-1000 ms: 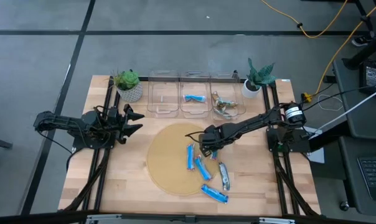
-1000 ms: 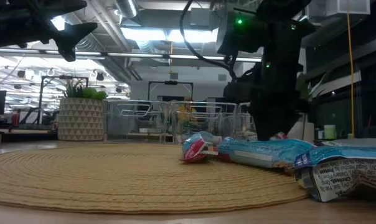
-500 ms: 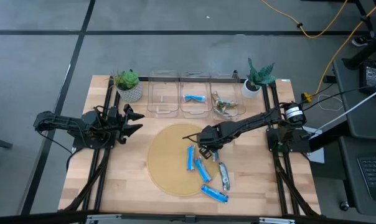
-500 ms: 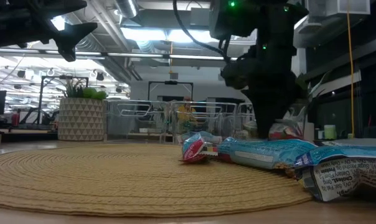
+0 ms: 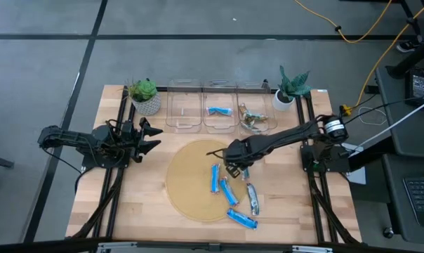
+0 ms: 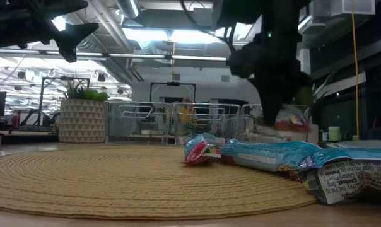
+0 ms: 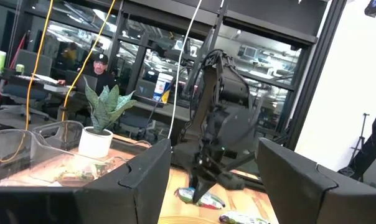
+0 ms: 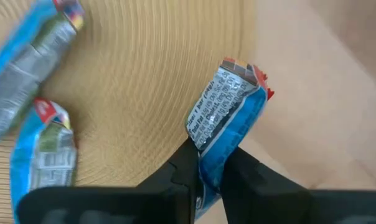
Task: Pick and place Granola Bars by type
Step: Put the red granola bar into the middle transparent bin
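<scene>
We're gripping a blue bar (image 8: 228,118) by one end w/ the right gripper (image 8: 211,171), fingers pinched narrow on the wrapper, just above the woven mat (image 5: 187,179) edge; we're judging it best to lift straight up, then carry to the middle bin (image 5: 217,112), where a blue one is lying already. The left gripper (image 5: 152,135) is waiting part open at the table's left. Only the right wrist view is showing the pinch itself; the high view is giving us the bins and the other bars (image 5: 229,193).

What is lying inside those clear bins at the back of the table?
Of three clear bins, the middle bin holds one blue bar; the right bin holds a few silvery green-brown bars, overlapping so the count is unclear. The left bin shows nothing inside.
</scene>
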